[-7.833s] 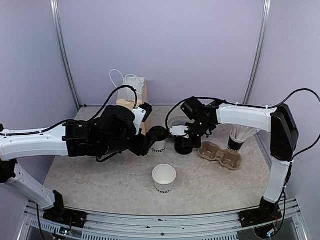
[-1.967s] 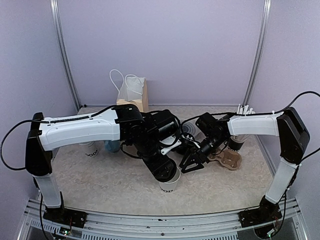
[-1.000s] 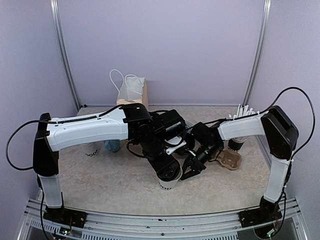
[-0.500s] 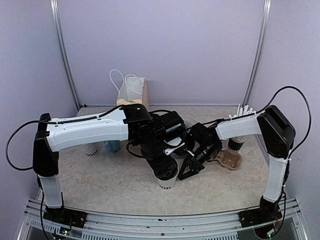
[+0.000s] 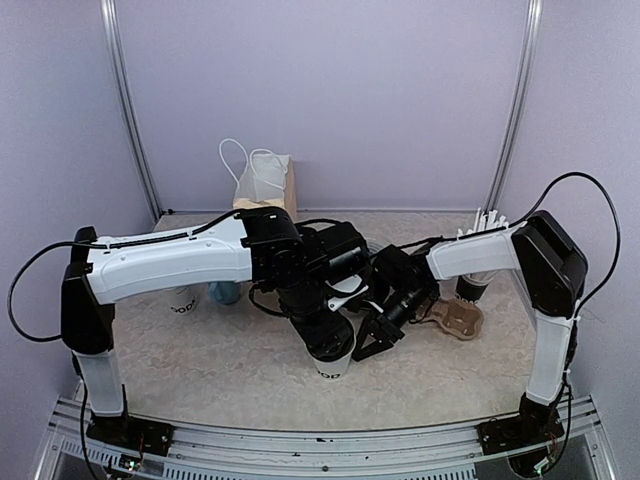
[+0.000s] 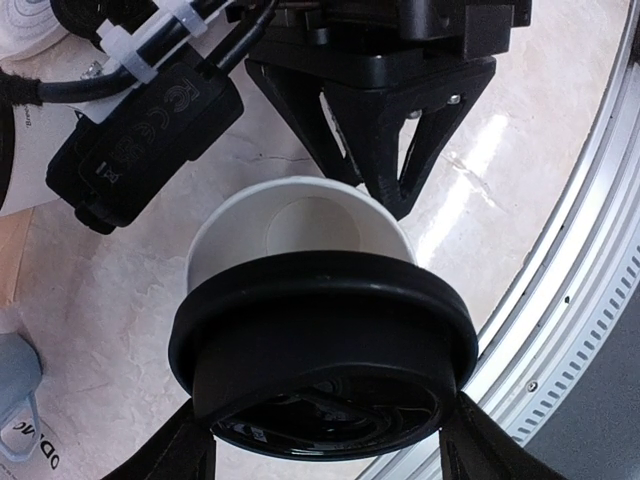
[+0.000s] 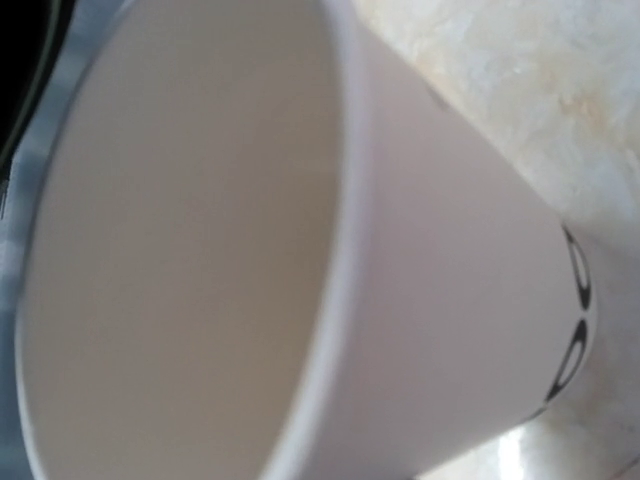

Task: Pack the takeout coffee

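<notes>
The takeout coffee cup (image 5: 334, 366), white with black lettering, stands open near the table's front. My left gripper (image 5: 326, 338) is shut on the round black lid (image 6: 320, 330), held level just above the cup's mouth (image 6: 300, 215) and covering its near half. My right gripper (image 5: 368, 343) is at the cup's right side, with its black fingers (image 6: 395, 190) against the far rim. In the right wrist view the cup (image 7: 450, 280) fills the frame and hides the fingers, so their spread does not show.
A cardboard cup carrier (image 5: 456, 318) lies right of the right gripper, with a cup of white sticks behind it. A paper bag (image 5: 268, 190) stands at the back. A second lettered cup (image 5: 182, 300) and a light-blue mug (image 5: 225, 292) stand at left. The front rail (image 6: 580, 300) is close.
My left gripper carried the black lid forward and down to above the front cup. My right gripper moved toward the front, up against the cup.
</notes>
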`<action>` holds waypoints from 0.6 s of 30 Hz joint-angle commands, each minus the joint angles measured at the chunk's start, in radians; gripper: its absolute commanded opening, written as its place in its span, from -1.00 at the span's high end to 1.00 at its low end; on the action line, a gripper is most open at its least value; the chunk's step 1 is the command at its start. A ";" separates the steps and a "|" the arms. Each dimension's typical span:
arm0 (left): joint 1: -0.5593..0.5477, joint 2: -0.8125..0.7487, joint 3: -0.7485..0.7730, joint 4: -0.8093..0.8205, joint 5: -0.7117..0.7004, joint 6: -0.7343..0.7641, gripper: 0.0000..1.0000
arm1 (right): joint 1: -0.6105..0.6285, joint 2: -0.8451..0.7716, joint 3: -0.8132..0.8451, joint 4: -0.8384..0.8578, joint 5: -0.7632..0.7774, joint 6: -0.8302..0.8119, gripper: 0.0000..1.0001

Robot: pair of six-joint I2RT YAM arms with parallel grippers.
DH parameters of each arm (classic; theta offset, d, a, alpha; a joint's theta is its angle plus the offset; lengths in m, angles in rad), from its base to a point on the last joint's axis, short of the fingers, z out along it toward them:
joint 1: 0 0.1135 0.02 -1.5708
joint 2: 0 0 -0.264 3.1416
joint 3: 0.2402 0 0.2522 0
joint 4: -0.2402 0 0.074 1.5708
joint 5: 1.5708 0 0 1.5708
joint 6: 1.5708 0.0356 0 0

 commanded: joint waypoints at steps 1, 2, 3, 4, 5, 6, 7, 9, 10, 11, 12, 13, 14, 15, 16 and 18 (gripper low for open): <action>0.014 0.015 0.011 0.013 0.000 0.016 -0.23 | 0.014 0.015 0.021 -0.011 -0.006 0.000 0.37; 0.017 0.017 0.011 0.015 0.003 0.018 -0.23 | 0.014 0.016 0.021 -0.011 -0.006 0.000 0.37; 0.020 0.021 0.012 0.016 0.005 0.020 -0.23 | 0.014 0.016 0.021 -0.012 -0.006 -0.001 0.36; 0.021 0.025 0.014 0.017 0.008 0.022 -0.23 | 0.015 0.016 0.022 -0.012 -0.005 -0.001 0.37; 0.022 0.028 0.014 0.018 0.010 0.023 -0.23 | 0.016 0.016 0.022 -0.012 -0.006 -0.001 0.37; 0.024 0.032 0.014 0.023 0.016 0.026 -0.23 | 0.016 0.017 0.022 -0.012 -0.005 -0.002 0.36; 0.025 0.034 0.014 0.024 0.022 0.028 -0.23 | 0.016 0.017 0.021 -0.011 -0.007 -0.003 0.36; 0.026 0.040 0.016 0.027 0.026 0.032 -0.23 | 0.016 0.020 0.025 -0.011 -0.009 -0.003 0.36; 0.026 0.044 0.017 0.028 0.027 0.032 -0.24 | 0.015 0.021 0.026 -0.013 -0.010 -0.003 0.36; 0.026 0.048 0.018 0.030 0.030 0.034 -0.24 | 0.015 0.024 0.027 -0.014 -0.012 -0.004 0.36; 0.026 0.049 0.019 0.032 0.031 0.034 -0.24 | 0.015 0.025 0.029 -0.014 -0.013 -0.004 0.36; 0.026 0.052 0.022 0.033 0.032 0.036 -0.24 | 0.016 0.027 0.030 -0.015 -0.014 -0.004 0.36; 0.025 0.054 0.024 0.035 0.033 0.036 -0.24 | 0.016 0.029 0.030 -0.016 -0.015 -0.004 0.36; 0.026 0.056 0.027 0.036 0.034 0.037 -0.27 | 0.017 0.029 0.031 -0.017 -0.015 -0.005 0.36; 0.026 0.059 0.027 0.037 0.034 0.039 -0.29 | 0.017 0.029 0.031 -0.017 -0.016 -0.006 0.36; 0.026 0.064 0.029 0.040 0.032 0.041 -0.33 | 0.018 0.028 0.032 -0.018 -0.016 -0.006 0.36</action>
